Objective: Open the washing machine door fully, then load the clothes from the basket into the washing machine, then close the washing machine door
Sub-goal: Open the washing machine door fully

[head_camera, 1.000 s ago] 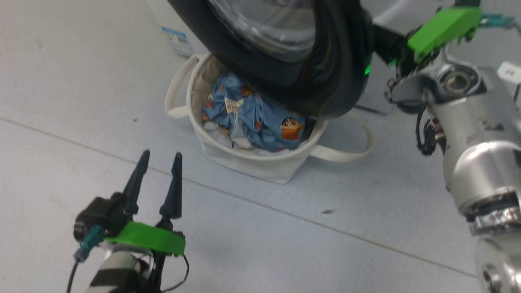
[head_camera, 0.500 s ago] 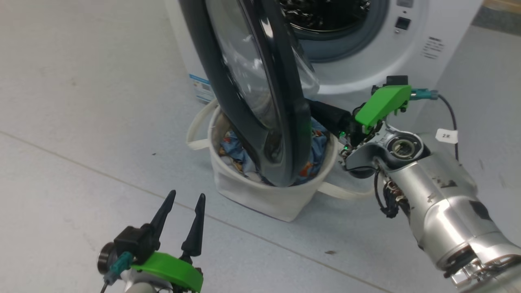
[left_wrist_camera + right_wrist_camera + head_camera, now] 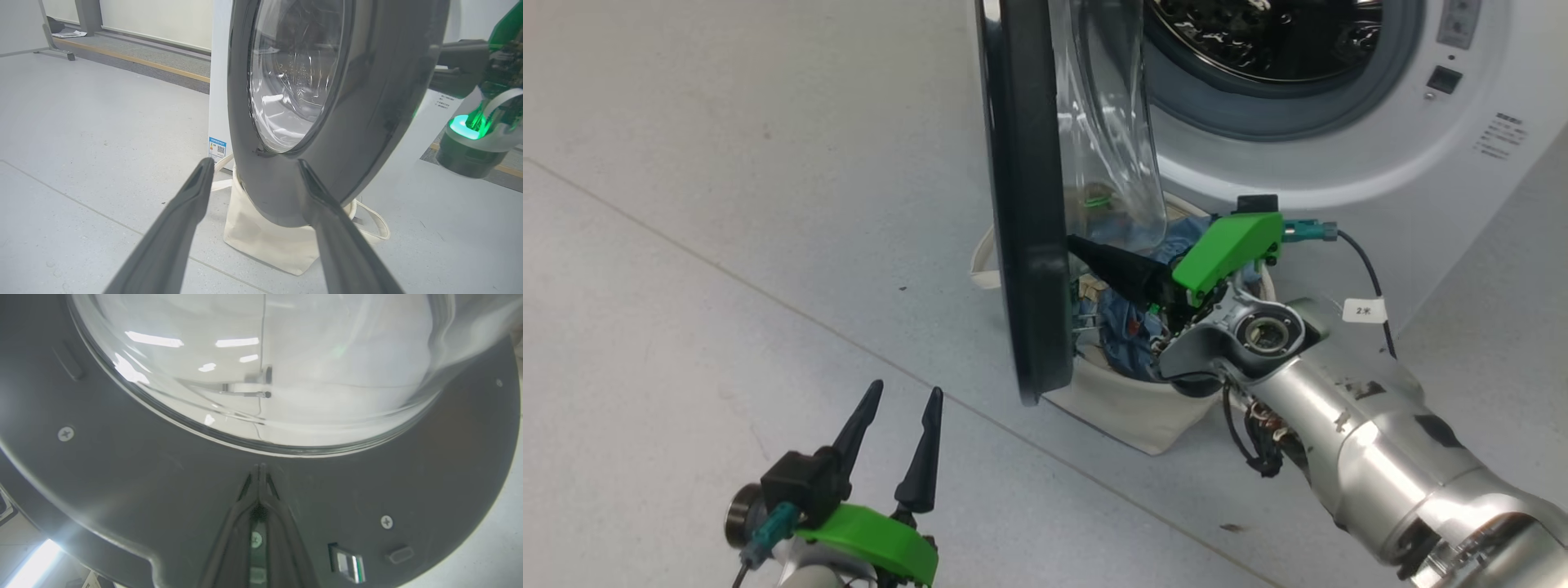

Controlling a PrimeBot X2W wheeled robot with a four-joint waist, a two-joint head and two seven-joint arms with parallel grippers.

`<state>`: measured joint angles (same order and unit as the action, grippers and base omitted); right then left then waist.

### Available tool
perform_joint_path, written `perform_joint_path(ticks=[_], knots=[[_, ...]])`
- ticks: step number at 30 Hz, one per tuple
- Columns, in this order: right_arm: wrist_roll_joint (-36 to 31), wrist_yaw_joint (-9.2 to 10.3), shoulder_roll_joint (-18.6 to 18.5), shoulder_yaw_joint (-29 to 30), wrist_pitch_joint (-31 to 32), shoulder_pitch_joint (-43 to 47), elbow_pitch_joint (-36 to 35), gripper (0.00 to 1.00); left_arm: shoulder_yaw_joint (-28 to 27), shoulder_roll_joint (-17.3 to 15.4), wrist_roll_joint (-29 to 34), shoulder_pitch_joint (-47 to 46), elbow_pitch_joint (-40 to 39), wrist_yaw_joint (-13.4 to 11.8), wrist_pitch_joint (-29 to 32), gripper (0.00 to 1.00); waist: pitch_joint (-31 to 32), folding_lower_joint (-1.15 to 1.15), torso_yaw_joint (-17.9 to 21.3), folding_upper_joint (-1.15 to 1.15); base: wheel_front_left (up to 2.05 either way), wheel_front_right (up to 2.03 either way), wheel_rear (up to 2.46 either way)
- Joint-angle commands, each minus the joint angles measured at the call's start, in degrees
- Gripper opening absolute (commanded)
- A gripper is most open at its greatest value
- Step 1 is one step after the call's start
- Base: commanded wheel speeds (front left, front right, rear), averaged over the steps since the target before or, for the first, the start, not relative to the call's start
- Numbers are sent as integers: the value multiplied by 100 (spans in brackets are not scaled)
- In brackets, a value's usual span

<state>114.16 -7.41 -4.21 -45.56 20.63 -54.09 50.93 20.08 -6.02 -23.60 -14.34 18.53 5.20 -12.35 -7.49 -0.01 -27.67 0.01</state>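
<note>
Now the door (image 3: 1025, 204) has swung wider, edge-on at 12 o'clock over the basket (image 3: 1127, 408); right gripper (image 3: 1074, 242), pressed together, pushes its inner rim; left gripper (image 3: 905, 394), spread, idles at 7; opening likely unfinished.

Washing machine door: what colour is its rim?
The door rim is glossy black; best in left wrist view.

a: glossy black rim on the washing machine door (image 3: 1025, 204), clear glass centre.
b: white washing machine (image 3: 1339, 180), grey-ringed at the mouth.
a: off-white basket (image 3: 1127, 408), light-blue clothes (image 3: 1123, 327), a dab of orange-brown print.
b: left gripper (image 3: 905, 392) black, bright green mount (image 3: 874, 547), pale grey floor (image 3: 727, 204).
</note>
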Motion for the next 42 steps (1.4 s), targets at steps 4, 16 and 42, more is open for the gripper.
perform_joint_path(ticks=[4,16,42], knots=[[417,-8,133,-536,-359,-293,-267,0,-239,-119,3,-309,-141,-38,-20,100,58,1,-83,-1,0,0,0],[-7,-8,133,-982,-1273,-238,-400,100,-456,-579,-37,-338,-158,-76,95,100,411,1,334,-1,0,0,0],[-4339,-8,-1630,45,-3560,1586,-1861,100,-1360,-1564,-432,808,-1111,-563,370,100,769,1,2200,-1,0,0,0]])
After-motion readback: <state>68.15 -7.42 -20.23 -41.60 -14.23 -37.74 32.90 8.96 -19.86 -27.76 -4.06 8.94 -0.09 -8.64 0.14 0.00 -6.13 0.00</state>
